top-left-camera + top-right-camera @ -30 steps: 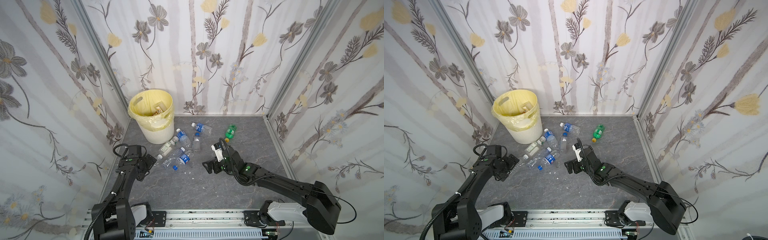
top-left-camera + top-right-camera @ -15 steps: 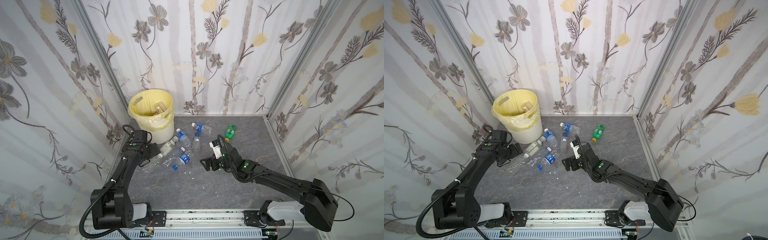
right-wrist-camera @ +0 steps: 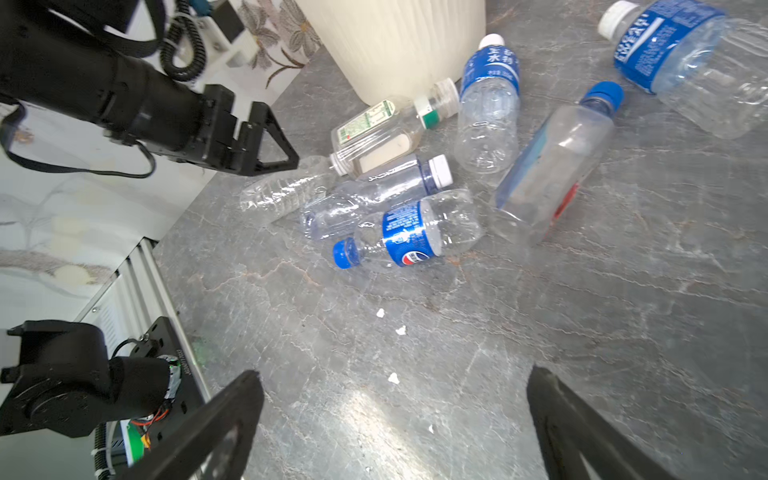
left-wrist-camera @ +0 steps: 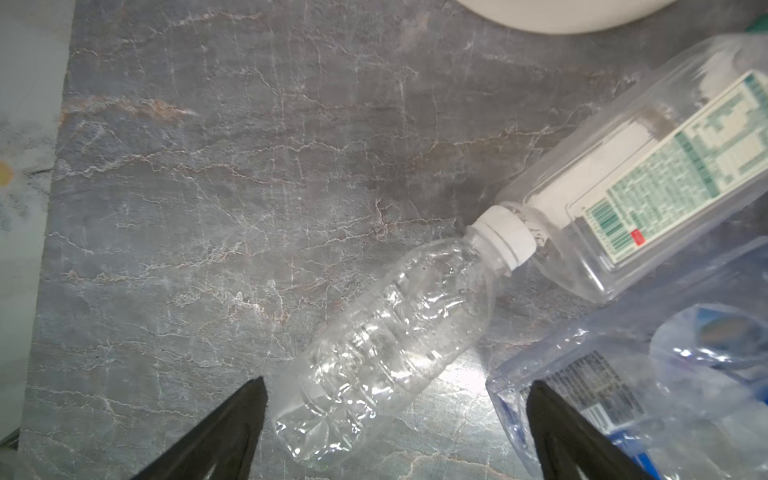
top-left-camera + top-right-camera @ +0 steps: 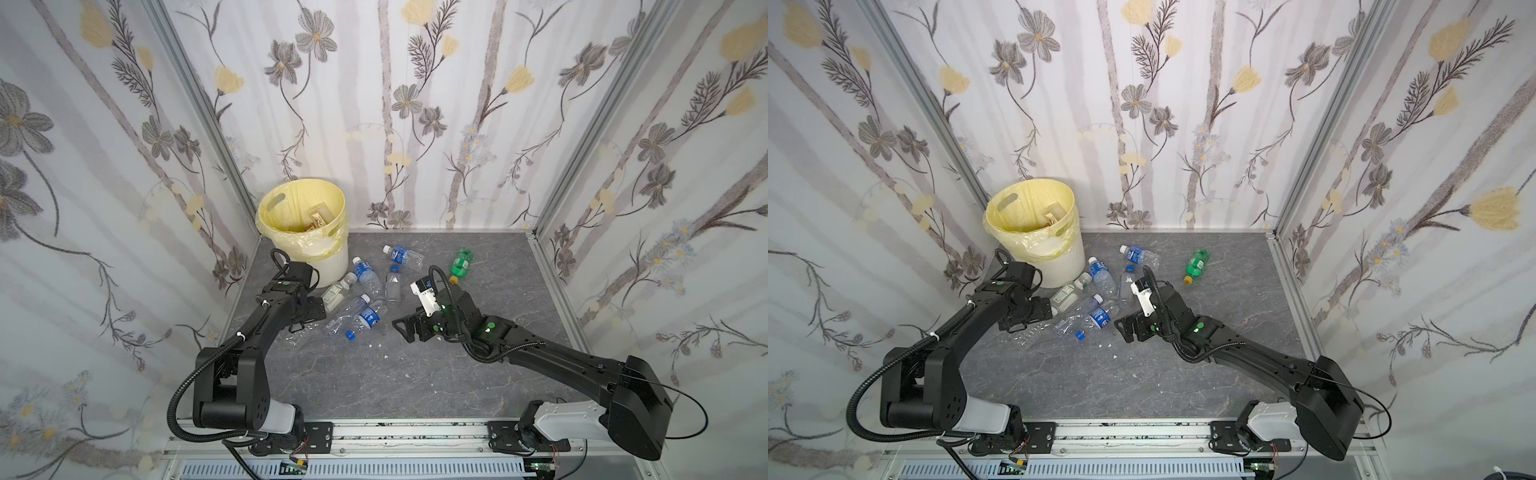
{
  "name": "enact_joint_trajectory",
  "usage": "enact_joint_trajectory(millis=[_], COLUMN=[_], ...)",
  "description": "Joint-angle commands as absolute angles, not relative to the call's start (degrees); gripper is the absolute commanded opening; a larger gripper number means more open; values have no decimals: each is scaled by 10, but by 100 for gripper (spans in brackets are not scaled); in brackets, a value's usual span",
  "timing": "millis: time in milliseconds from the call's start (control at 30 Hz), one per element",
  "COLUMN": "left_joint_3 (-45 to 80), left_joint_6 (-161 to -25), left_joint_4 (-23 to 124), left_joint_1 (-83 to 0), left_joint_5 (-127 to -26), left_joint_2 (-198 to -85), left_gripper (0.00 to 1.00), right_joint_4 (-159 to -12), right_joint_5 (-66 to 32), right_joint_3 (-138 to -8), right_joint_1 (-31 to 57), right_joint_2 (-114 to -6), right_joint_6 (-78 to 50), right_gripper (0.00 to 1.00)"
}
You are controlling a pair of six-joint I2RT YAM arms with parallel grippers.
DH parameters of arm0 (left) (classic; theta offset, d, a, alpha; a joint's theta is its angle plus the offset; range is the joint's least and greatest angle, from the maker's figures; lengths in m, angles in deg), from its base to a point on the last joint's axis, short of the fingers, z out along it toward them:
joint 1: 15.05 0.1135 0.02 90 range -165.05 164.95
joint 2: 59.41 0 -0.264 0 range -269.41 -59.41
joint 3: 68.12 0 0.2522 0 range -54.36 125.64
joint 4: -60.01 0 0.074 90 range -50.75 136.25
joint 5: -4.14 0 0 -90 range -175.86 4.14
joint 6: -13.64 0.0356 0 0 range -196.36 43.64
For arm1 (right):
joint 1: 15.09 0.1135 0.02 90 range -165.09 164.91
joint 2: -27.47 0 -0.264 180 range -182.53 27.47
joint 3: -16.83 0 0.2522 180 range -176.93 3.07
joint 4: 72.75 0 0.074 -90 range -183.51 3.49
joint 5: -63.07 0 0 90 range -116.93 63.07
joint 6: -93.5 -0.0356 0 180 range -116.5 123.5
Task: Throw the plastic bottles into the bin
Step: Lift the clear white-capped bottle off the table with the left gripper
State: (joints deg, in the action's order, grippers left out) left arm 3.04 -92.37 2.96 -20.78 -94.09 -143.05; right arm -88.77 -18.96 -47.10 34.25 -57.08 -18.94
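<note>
Firstly, in a top view the bin stood in the far left corner of the counter, the plastic bottles lying scattered just beside it and a green bottle further right. The left claw hung released at the cluster's left edge. The right claw, also released and empty, faced the cluster from the right. In the left wrist view, a crumpled clear bottle lay between the spread jaws, ungripped. In the right wrist view, bare counter showed between the spread jaws.
</note>
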Motion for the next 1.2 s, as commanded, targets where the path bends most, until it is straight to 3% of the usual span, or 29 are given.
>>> enact_joint_trajectory(millis=[0,700,1167], left_joint_3=[32,51,37], left_joint_6=[-927,-922,-927], left_joint_4=[16,17,19], left_joint_1=[-220,-232,-255], left_joint_5=[-980,-1003,-985], left_joint_2=[-1444,-1566,-1565], left_gripper=[100,97,62], right_joint_4=[-866,-873,-884], right_joint_5=[-180,-184,-196], right_joint_3=[-487,-488,-486], right_joint_1=[343,343,341], right_joint_2=[-585,-596,-591], right_joint_6=[-194,-189,-195], right_gripper=[100,100,100])
